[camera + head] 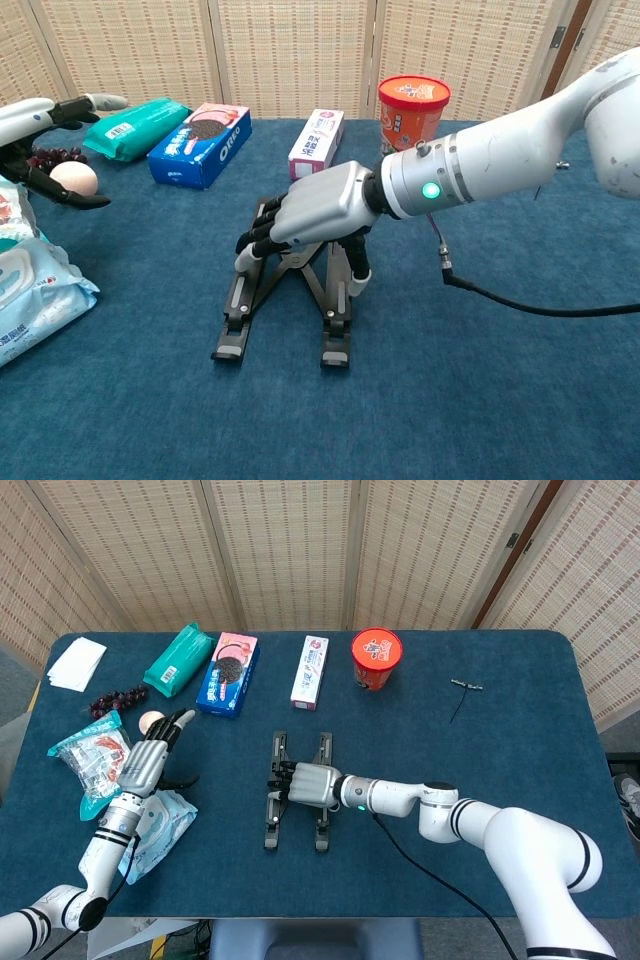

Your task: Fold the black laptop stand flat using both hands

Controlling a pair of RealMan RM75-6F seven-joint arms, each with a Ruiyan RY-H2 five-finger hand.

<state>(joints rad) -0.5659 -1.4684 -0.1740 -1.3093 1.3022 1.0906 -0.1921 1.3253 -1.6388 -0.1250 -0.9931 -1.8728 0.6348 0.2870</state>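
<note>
While our right hand (318, 205) settles, still open, onto the stand (240, 318) to grip it, our left hand (143, 763) hovers aside, fingers spread.

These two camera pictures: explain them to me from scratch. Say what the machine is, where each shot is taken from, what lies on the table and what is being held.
This is a two-armed robot with human-like hands, at a blue table. One picture looks down from its head, the other looks forward from its chest.

The right hand rests on the black laptop stand, fingers draped over its left rail and the thumb at the right rail. The left hand hovers open, holding nothing, beside an egg.

Along the far edge lie a green packet, an Oreo box, a white box and a red cup. Snack and wipe packets lie at the left.
</note>
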